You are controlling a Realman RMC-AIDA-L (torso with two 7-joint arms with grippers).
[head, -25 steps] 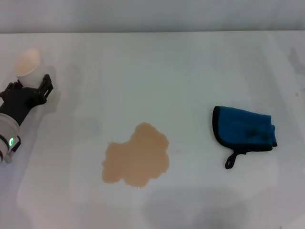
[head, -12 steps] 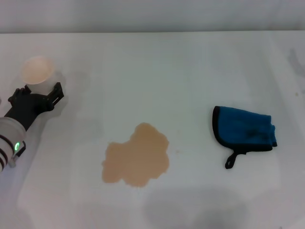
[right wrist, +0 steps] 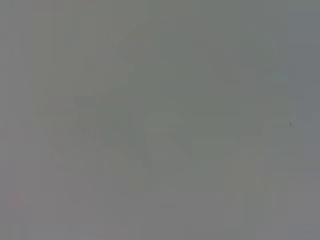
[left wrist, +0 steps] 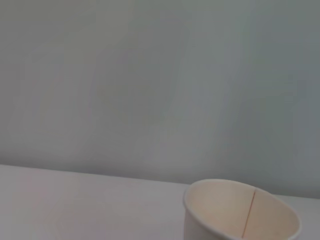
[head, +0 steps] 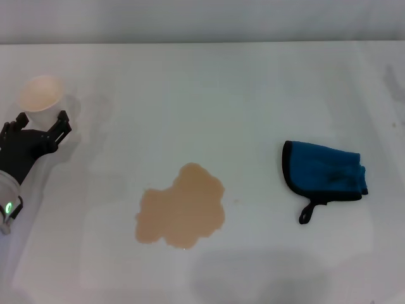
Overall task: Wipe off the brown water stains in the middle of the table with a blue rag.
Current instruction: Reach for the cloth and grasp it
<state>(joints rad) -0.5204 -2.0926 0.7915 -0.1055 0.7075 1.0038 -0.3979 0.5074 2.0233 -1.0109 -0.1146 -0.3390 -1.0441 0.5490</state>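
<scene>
From your head camera, you've got the stain (head: pixel 182 208) lying as one tan, lobed puddle on the white table (head: pixel 209 95), and I'll place everything off that. The rag (head: pixel 324 172) lies flat to the right of the stain and well apart from it, blue with black edging, its rounded end facing the stain and its small black loop trailing off the near edge. Nothing touches the rag. Far off to the left of the stain and farther back, a paper cup (head: pixel 42 95) stands upright, beige inside. Your left gripper (head: pixel 42 125) sits just on the near side of that cup, the black fingers (head: pixel 62 123) spread apart with the cup's base between or just beyond the tips; whether they touch it, you can't tell from here, and they are not closed on it. The arm behind it runs toward the near left corner. Left wrist camera now: you see the cup (left wrist: pixel 242 210) close up against a plain grey wall, rim and pale inside showing, a thin seam down the inner wall, and a strip of table (left wrist: pixel 75 205) beside it; no fingers show. Right wrist camera: only flat grey, so your right gripper is nowhere to be seen.
</scene>
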